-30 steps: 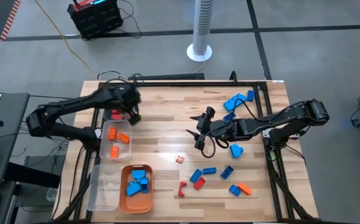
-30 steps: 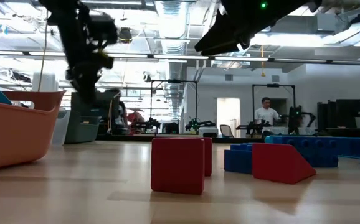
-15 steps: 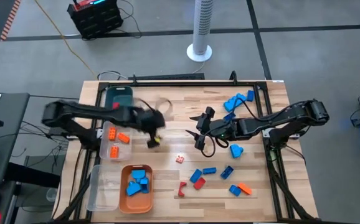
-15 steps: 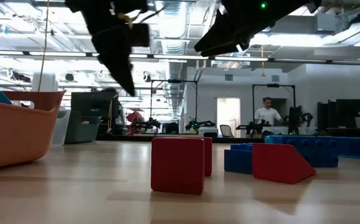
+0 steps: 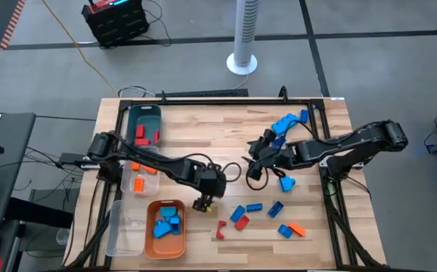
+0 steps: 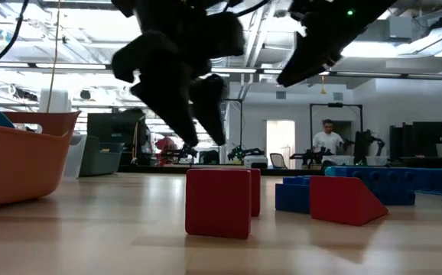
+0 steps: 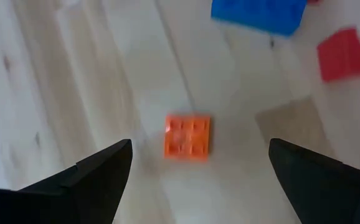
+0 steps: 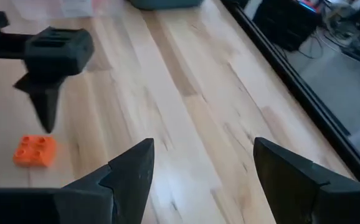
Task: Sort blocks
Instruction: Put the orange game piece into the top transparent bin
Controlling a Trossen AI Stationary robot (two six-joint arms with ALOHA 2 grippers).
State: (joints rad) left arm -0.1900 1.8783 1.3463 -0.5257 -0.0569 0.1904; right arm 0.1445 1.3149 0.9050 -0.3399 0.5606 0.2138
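Note:
A small orange block lies flat on the wood near the table's middle. My left gripper hangs open above it, tilted down, with one finger on either side and touching nothing; the high view shows this gripper too. My right gripper stands open and empty, right of the middle. Loose blue, red and orange blocks lie near the front right. A heap of blue blocks rests at the far right. In the low view, a red block stands in front.
Along the left edge stand a teal bin with red blocks, a clear bin with orange blocks, an orange tray with blue blocks, and another clear bin. A black frame edges the table. Bare wood lies in the far middle.
My left gripper has swung from over the teal bin at the far left toward the table's middle and near edge. It has sunk and rolled, and now hangs over the small orange block. My right gripper has drawn back a little toward the right edge.

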